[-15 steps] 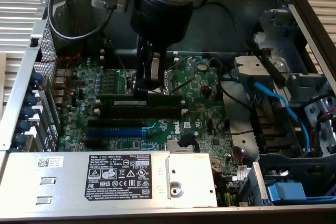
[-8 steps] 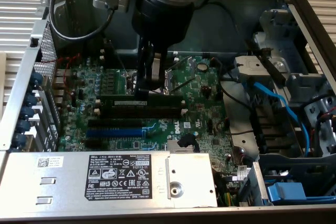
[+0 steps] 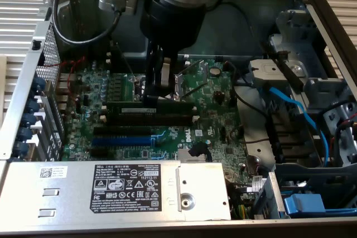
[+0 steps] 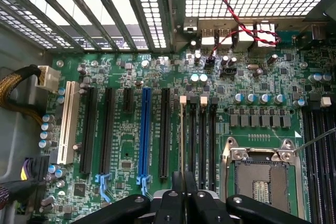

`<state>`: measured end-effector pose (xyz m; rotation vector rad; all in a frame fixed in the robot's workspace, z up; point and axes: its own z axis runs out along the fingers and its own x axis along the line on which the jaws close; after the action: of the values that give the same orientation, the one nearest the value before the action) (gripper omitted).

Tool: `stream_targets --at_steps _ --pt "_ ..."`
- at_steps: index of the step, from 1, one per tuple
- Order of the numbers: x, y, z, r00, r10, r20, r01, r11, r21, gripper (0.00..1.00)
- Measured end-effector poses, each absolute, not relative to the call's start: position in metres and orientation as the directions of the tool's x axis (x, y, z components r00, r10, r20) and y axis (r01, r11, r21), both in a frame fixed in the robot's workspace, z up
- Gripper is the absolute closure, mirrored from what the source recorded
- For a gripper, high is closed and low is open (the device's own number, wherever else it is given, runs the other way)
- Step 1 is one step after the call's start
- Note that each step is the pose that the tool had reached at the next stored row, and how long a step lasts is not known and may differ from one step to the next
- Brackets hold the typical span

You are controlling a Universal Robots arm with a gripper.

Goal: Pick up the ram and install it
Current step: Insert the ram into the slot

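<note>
The ram [image 3: 146,105] is a long dark-green stick with a white label. It stands on edge over the row of black slots [image 3: 167,120] on the motherboard [image 3: 215,115]. My gripper [image 3: 150,97] comes straight down onto its middle and is shut on it. In the wrist view the ram [image 4: 182,135] shows edge-on as a thin line beside the black slots [image 4: 202,140]. It runs up from between the fingertips of my gripper [image 4: 182,182]. Whether the ram sits fully in a slot I cannot tell.
A blue slot [image 3: 120,139] [image 4: 146,135] lies beside the black ones. The open CPU socket [image 3: 189,82] [image 4: 260,179] is close to the gripper. A labelled grey power supply [image 3: 122,185] fills the near side of the case. Blue cables [image 3: 295,110] and drive bays are on the exterior view's right. Red wires [image 4: 236,19] cross the rear ports.
</note>
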<state>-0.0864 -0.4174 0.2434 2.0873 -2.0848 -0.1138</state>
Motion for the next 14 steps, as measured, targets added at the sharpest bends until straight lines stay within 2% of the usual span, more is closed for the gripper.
stream_targets --at_steps 14 --pt "-0.0874 -0.4178 0.2431 0.004 -0.997 0.08 -0.982 0.011 0.187 0.88"
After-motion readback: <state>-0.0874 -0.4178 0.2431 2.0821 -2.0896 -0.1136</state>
